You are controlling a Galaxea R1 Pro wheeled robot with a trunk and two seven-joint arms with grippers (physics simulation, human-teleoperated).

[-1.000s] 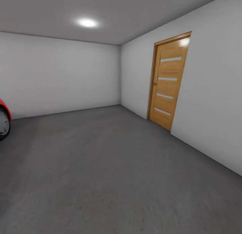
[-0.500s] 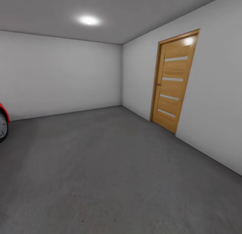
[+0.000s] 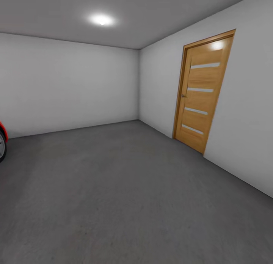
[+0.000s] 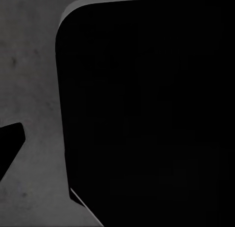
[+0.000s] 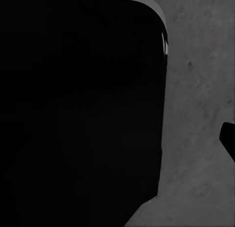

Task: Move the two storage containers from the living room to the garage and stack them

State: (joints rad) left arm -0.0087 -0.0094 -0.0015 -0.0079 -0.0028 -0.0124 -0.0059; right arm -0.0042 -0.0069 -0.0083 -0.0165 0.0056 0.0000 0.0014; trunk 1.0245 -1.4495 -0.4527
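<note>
- Head view: we're in the garage, looking across the dark grey concrete floor [image 3: 125, 195] toward the wooden door [image 3: 203, 91] with its glass strips, set in the pale wall on that side. Compared with a second ago the door has slid toward the right edge of the picture and looks bigger, while the red car [image 3: 2, 140] is nearly off the left edge, down to a sliver of wheel and red bodywork. Since the whole picture shifted together, that's the camera turning and rolling, not the stuff moving. My read: the robot is driving through the garage, angling toward the door side.
- The storage containers aren't anywhere I can pick out, so I can't say where they are, which way they point or how their long axis lies. No stacking on this floor yet as far as I can see.
- Left wrist view: a big black rounded-corner slab, probably part of the robot's own body, with speckled concrete beside it. A dark wedge at the edge might be one of the fingers, too dark to be sure. Released or clenched? Can't tell.
- Right wrist view: same deal mirrored, black slab, concrete beside it, a small dark tip at the border. Finger state: can't tell here either.
</note>
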